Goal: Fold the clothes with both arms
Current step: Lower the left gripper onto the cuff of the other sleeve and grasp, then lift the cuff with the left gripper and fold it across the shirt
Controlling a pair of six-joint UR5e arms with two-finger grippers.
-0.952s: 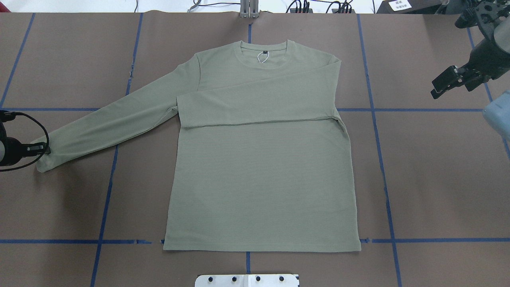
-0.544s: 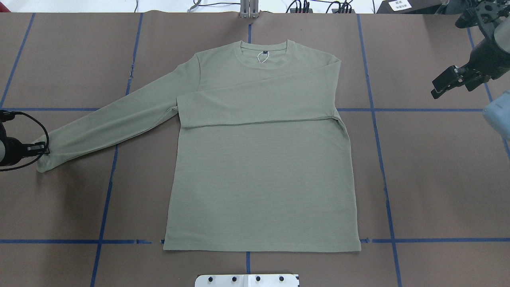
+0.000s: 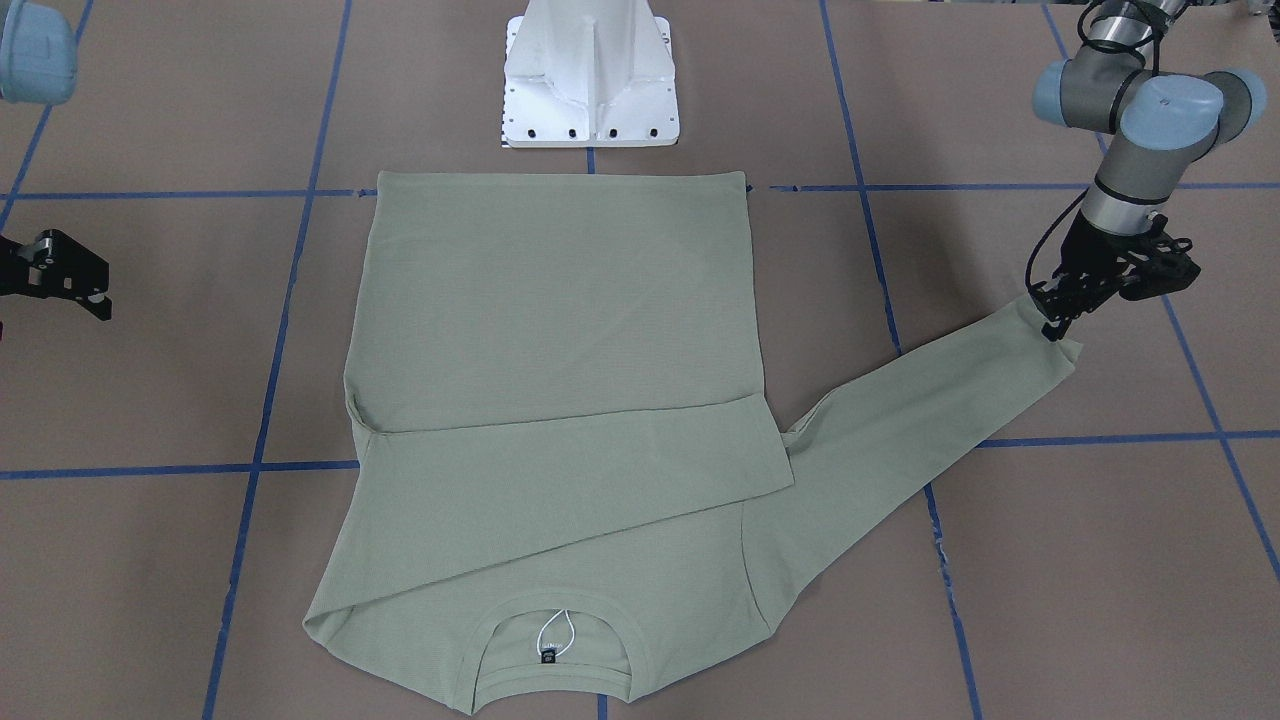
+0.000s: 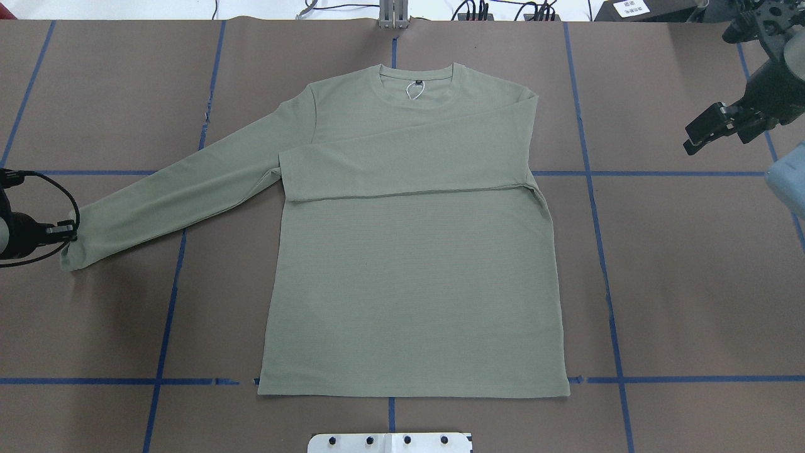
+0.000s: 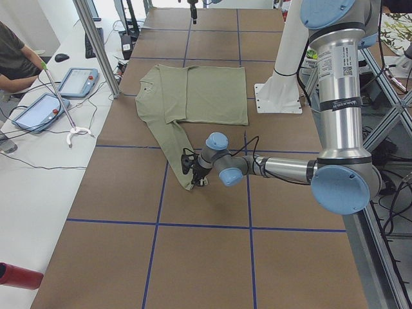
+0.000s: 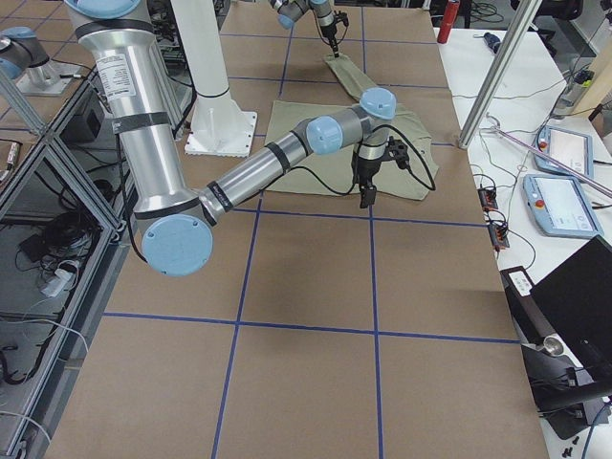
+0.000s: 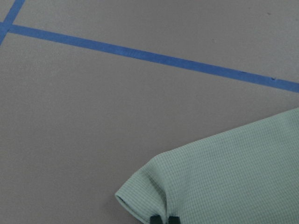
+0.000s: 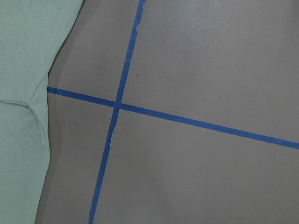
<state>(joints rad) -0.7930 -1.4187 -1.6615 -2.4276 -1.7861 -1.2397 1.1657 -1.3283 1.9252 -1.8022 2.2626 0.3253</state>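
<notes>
Overhead exterior view: the shirt [image 4: 415, 283] lies flat on the table [image 4: 692, 283], with one sleeve folded across the chest. My left gripper [image 4: 70, 234] pinches the cuff [image 7: 140, 200] of the outstretched sleeve, and the right gripper [image 4: 707, 129] hangs aside with fingers apart. The knit looks light, soft and limp, so I judge the cuff a good hold.

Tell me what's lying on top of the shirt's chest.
One sleeve lies folded flat across the chest of the shirt, running side to side. The chest fabric under it is covered and cannot be seen.
</notes>
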